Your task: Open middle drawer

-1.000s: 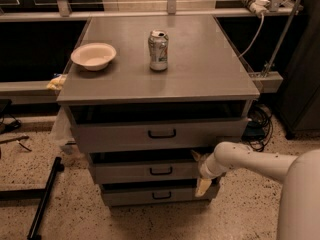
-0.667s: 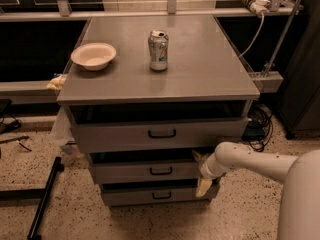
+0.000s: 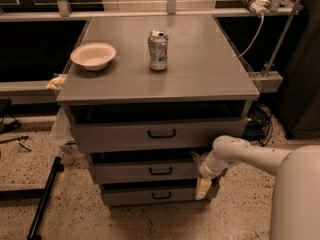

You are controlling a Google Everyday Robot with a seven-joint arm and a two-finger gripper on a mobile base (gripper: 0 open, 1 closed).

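Centre of view: grey cabinet point(image 3: 200, 79) with a flat top and three drawer fronts stacked beneath, each narrower than the one above. At lower right, white robot body point(image 3: 297, 199), cut off by the frame edges, with the arm point(image 3: 255, 156) reaching left toward the cabinet. Top drawer point(image 3: 125, 134) widest, a dark gap above it. Under that, middle drawer point(image 3: 145, 171), black bar handle point(image 3: 161, 171) at its centre, another dark gap above, right end hidden behind the wrist. Bottom drawer point(image 3: 135, 196) smallest, right end partly covered too. Gripper point(image 3: 202, 176) at the middle drawer's right end, well apart from the handle, its shape hard to separate from the wrist; it is fully open. On the top, upright can point(image 3: 158, 51) near a bowl point(image 3: 93, 55), not touching.
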